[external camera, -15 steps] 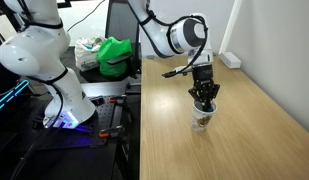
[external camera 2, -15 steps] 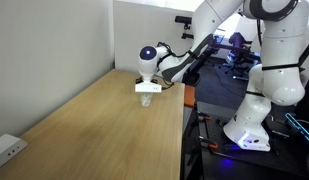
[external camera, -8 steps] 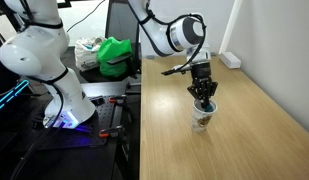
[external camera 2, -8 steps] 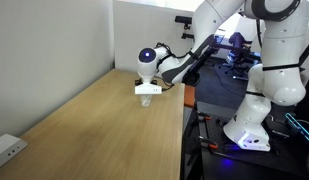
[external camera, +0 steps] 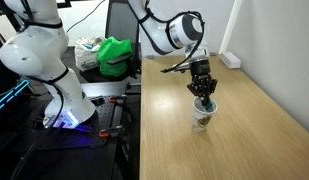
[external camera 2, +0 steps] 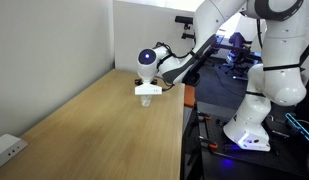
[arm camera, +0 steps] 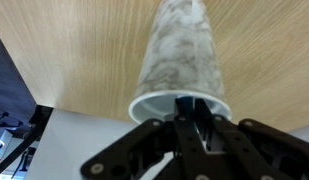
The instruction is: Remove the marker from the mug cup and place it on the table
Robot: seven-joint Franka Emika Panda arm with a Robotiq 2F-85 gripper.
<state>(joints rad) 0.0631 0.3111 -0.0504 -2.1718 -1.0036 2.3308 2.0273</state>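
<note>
The white mug cup (external camera: 202,118) with a brownish print stands upright on the light wood table (external camera: 256,125), near its edge; it also shows in the other exterior view (external camera 2: 145,99). My gripper (external camera: 202,99) points down at a slant into the cup's mouth in both exterior views (external camera 2: 145,90). In the wrist view the cup (arm camera: 179,50) is right in front of the gripper (arm camera: 185,110). The fingers are close together on a thin teal marker (arm camera: 185,102) at the cup's rim. The rest of the marker reaches down into the cup.
A dark bench with a green bag (external camera: 116,55) lies beside the table. A white power strip (external camera: 230,60) sits at the table's far end and shows again in an exterior view (external camera 2: 6,150). The white base of my own arm stands past the table's edge.
The gripper has risen a little above the cup. The cup has not moved.
</note>
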